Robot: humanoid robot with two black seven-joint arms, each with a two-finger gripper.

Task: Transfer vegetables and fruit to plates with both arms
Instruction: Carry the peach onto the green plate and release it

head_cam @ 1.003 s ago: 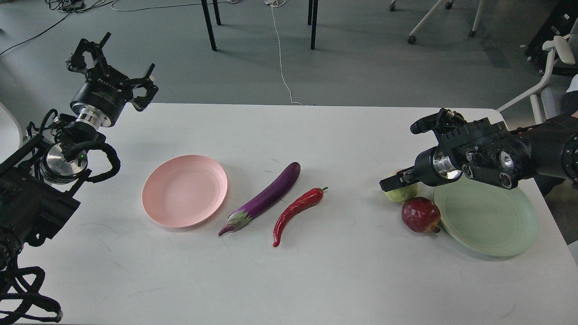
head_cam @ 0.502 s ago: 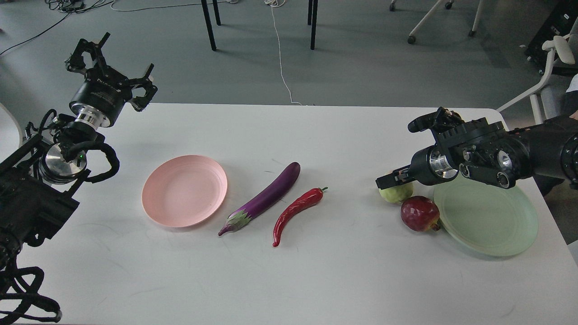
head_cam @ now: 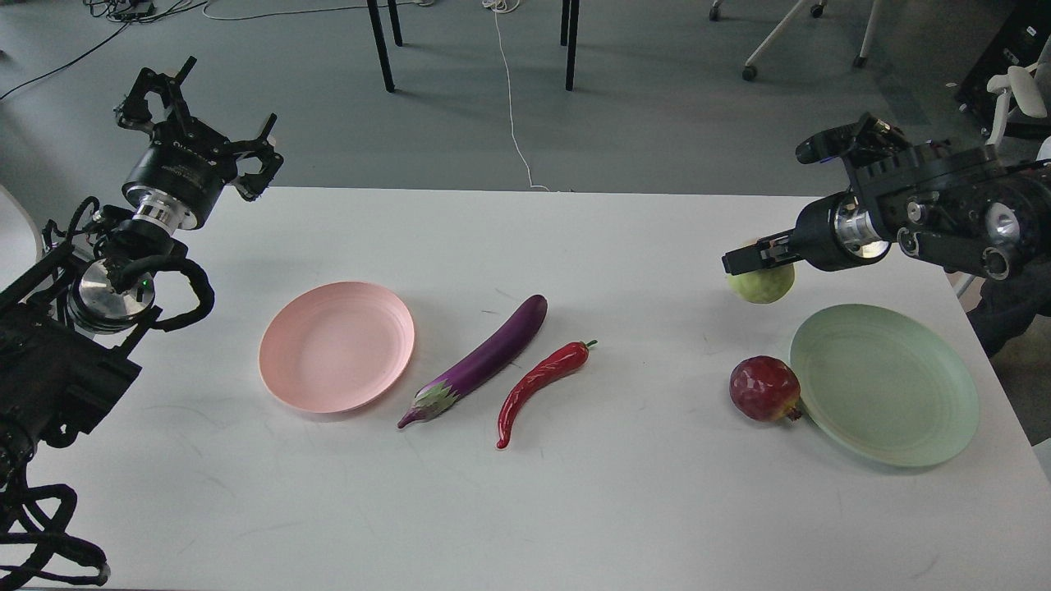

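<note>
The purple eggplant (head_cam: 484, 358) and the red chili pepper (head_cam: 538, 382) lie side by side at the middle of the white table (head_cam: 575, 509). The pale pink plate (head_cam: 337, 345) sits left of them, bare. The pale green plate (head_cam: 887, 386) sits at the right, bare, with the dark red fruit (head_cam: 764, 388) touching its left rim. My right gripper (head_cam: 759, 258) is shut on the yellow-green fruit (head_cam: 764, 283) and holds it above the table, beyond the green plate. My left gripper (head_cam: 193, 107) is open and empty, raised over the table's far left corner.
Beyond the table's far edge is grey floor with black table legs (head_cam: 379, 45), a white cable (head_cam: 511, 107) and chair bases. A white chair (head_cam: 1006, 90) stands off the table's far right corner.
My right gripper has risen and moved back to the right with the yellow-green fruit in it, away from the dark red fruit. The left arm has barely moved.
</note>
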